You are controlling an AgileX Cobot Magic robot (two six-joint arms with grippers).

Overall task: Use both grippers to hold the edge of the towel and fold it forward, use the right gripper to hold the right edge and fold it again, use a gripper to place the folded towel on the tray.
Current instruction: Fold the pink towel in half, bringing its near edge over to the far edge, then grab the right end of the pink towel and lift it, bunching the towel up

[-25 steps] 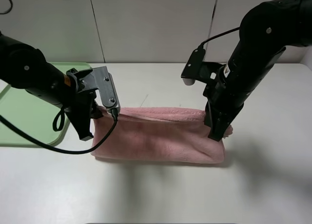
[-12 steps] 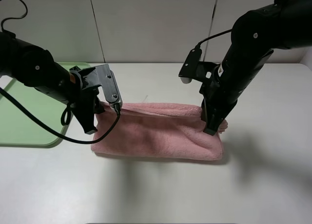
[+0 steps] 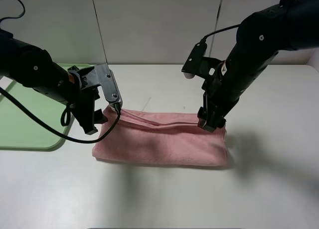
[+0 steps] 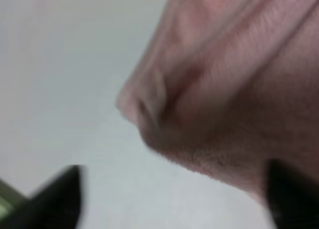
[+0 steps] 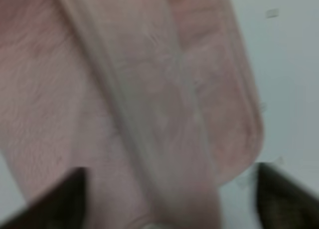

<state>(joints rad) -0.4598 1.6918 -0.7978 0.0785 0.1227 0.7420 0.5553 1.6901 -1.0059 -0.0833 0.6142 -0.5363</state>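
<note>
The pink towel lies folded in half on the white table, a long strip with its hemmed edge running along the far side. My left gripper hovers at the strip's left end, my right gripper at its right end. In the left wrist view the left gripper is open, its fingertips wide apart, with the towel's corner lying loose beyond them. The right gripper is open too, above the towel's hem. The pale green tray sits at the table's left.
A white wall with panel seams stands behind the table. The black arms and their cables hang over both ends of the towel. Bare white tabletop stretches in front of the towel and to its right.
Both grippers have opened and let go of the towel's edge. The upper layer has dropped flat onto the lower one, and both arms have shifted slightly back from the front.
</note>
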